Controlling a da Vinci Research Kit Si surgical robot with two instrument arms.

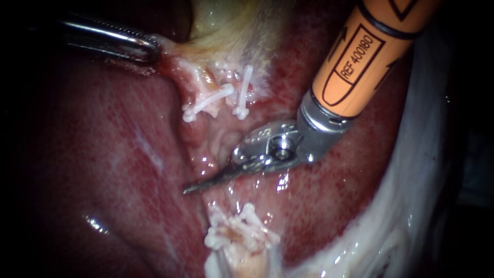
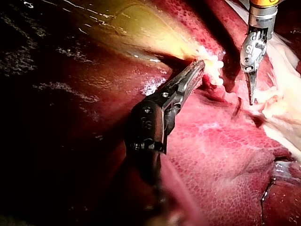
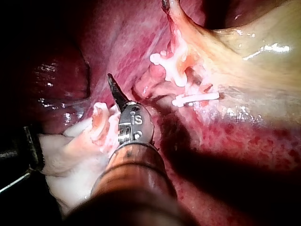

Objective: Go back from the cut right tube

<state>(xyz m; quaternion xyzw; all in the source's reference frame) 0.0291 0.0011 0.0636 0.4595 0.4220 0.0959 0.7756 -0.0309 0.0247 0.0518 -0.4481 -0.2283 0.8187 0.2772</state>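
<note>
Cut tube [image 1: 242, 260] lay in two soft, wet stumps, ends held by clips [image 1: 206, 103]; it would likely tear easily, best left ungripped. Right instrument [image 1: 193, 188] sat in the gap, blades together, empty; left instrument [image 1: 146, 46] clamped the gallbladder [image 1: 231, 25].

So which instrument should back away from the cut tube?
Right. The right instrument, blades shut and empty, lies between the upper clips and lower clips; the left instrument grips the gallbladder.
</note>
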